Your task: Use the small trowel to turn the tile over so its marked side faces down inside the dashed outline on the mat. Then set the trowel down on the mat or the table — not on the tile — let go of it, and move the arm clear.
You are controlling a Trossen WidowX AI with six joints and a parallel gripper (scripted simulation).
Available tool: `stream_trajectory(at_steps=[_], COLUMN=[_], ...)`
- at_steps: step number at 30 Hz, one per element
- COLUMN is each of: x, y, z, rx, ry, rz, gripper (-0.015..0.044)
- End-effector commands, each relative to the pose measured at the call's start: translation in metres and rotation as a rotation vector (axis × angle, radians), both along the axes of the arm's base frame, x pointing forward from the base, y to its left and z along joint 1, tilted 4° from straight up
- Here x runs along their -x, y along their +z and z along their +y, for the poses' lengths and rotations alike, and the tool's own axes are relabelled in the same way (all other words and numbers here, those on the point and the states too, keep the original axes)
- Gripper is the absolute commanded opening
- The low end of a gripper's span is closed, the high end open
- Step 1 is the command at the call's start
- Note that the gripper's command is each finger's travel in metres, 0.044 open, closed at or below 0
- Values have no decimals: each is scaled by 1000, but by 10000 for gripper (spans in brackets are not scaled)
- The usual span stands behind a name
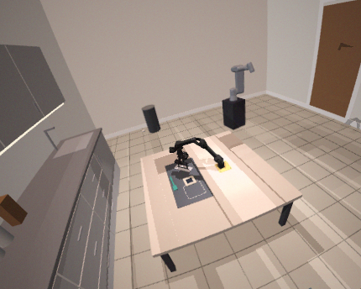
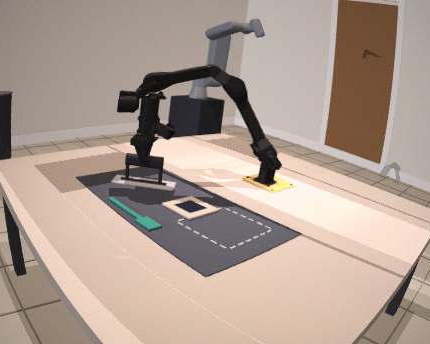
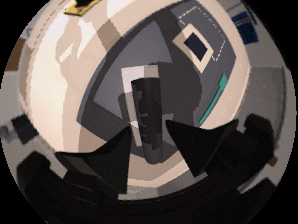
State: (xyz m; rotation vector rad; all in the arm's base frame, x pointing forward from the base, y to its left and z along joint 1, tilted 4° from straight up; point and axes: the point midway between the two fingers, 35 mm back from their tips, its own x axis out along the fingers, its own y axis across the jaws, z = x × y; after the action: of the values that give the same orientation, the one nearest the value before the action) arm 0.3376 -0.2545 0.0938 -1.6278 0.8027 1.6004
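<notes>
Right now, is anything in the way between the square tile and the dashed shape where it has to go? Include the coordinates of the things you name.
Nothing that I can see. The tile (image 1: 190, 181) (image 2: 190, 206) (image 3: 195, 47) lies right by the dashed outline (image 1: 198, 196) (image 2: 230, 248) (image 3: 199, 7). The green tool (image 1: 175, 187) (image 2: 148, 223) (image 3: 222, 84) is off to one side.

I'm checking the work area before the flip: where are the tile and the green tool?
tile (image 1: 190, 181) (image 2: 175, 204) (image 3: 204, 65): top, exterior and wrist views; its face.
green tool (image 1: 175, 187) (image 2: 148, 223) (image 3: 221, 85): same views; its wide end.
</notes>
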Motion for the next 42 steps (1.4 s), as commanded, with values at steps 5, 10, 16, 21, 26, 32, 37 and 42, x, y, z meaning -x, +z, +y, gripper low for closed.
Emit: stream_trajectory(at_steps=[5,10,16,21,26,32,37,42], x=[0,0,0,0,0,0,0,0], y=[-2,-2,-2,-2,-2,-2,-2,-2], z=[1,1,1,1,1,1,1,1], rx=[-4,-4,-4,-4,-4,-11,-17,-23], ry=[0,0,0,0,-5,-159,-304,-450], rz=[0,0,0,0,0,7,14,21], gripper=[145,130,130,130,130,130,130,130])
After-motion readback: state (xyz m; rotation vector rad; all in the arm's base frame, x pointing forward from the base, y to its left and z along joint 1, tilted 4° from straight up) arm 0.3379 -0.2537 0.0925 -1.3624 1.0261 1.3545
